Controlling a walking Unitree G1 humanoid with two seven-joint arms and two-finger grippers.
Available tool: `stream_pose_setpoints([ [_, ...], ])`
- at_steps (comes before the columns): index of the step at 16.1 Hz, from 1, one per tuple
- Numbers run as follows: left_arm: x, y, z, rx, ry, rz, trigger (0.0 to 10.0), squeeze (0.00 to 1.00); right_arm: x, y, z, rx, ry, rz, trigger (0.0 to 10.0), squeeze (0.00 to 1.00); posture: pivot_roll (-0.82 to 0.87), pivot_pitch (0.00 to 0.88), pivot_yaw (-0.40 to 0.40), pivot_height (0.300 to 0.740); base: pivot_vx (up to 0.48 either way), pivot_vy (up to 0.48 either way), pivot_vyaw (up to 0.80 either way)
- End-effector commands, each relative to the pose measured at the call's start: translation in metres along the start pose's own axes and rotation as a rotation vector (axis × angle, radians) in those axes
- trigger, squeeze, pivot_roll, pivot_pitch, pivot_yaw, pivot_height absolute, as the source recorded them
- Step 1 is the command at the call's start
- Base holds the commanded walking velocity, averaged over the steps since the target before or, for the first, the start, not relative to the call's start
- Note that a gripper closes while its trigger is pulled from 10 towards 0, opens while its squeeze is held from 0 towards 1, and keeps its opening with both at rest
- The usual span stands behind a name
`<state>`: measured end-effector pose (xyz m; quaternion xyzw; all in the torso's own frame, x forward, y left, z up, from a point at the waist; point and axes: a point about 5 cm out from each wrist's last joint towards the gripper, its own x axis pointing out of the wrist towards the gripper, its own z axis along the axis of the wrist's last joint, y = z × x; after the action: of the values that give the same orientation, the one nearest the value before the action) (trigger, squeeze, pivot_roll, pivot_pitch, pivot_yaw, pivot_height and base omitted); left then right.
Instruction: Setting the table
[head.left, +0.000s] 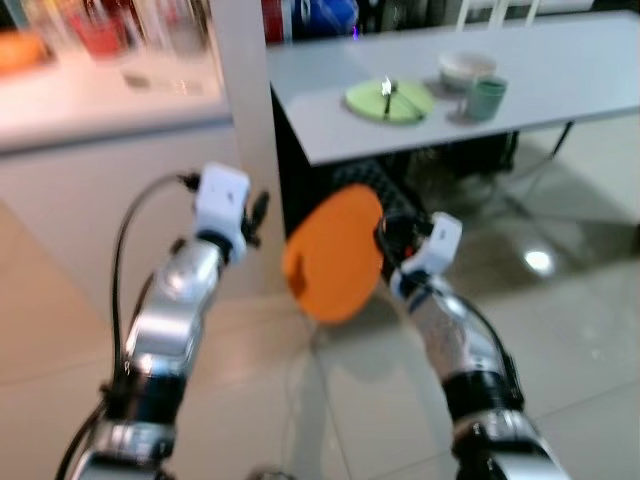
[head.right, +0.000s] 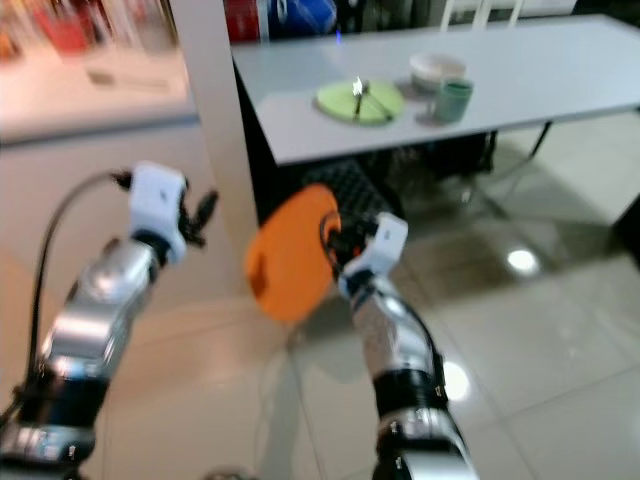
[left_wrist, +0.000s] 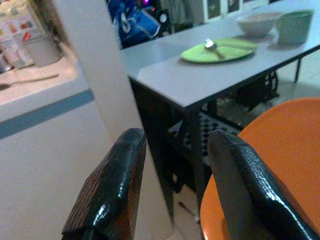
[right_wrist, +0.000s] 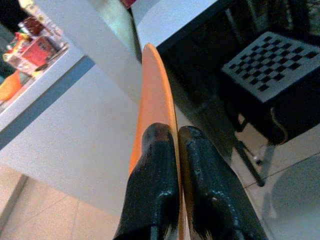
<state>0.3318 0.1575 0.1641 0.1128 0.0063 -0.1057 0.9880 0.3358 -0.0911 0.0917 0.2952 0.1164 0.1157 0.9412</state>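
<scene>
My right gripper (head.left: 385, 240) is shut on the rim of an orange plate (head.left: 335, 252), holding it on edge in the air in front of me; the right wrist view has the plate's rim (right_wrist: 159, 85) pinched between both fingers. My left gripper (head.left: 255, 212) is raised beside it, open and empty. Ahead stands a grey table (head.left: 560, 80) with a green plate (head.left: 390, 100) carrying a fork (head.left: 387, 92), a pale bowl (head.left: 467, 68) and a green mug (head.left: 487, 97).
A white pillar (head.left: 245, 110) and a white counter (head.left: 90, 110) with blurred jars stand on the left. A dark checkered crate (right_wrist: 270, 65) sits under the table. Shiny tiled floor (head.left: 580, 330) spreads to the right.
</scene>
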Motion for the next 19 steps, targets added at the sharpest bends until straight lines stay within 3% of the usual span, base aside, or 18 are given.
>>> stream_pose_setpoints([
  [1, 0.0, -0.006, 0.001, -0.019, -0.005, -0.034, 10.0, 0.0, 0.0, 0.009, 0.008, -0.023, -0.04, 0.039, 10.0, 0.0, 0.13, 0.0, 0.04, 0.74, 0.0, 0.0, 0.0],
  [8, 0.006, -0.028, 0.01, 0.009, -0.037, -0.076, 10.0, 0.0, -0.007, 0.008, 0.007, -0.057, -0.033, 0.041, 10.0, 0.0, 0.1, 0.0, 0.029, 0.74, 0.411, 0.0, 0.0],
  [19, 0.01, -0.035, 0.017, 0.046, -0.055, -0.08, 10.0, 0.0, -0.007, 0.016, 0.005, -0.084, -0.035, 0.066, 10.0, 0.0, 0.09, 0.0, 0.035, 0.74, 0.48, 0.0, 0.0],
])
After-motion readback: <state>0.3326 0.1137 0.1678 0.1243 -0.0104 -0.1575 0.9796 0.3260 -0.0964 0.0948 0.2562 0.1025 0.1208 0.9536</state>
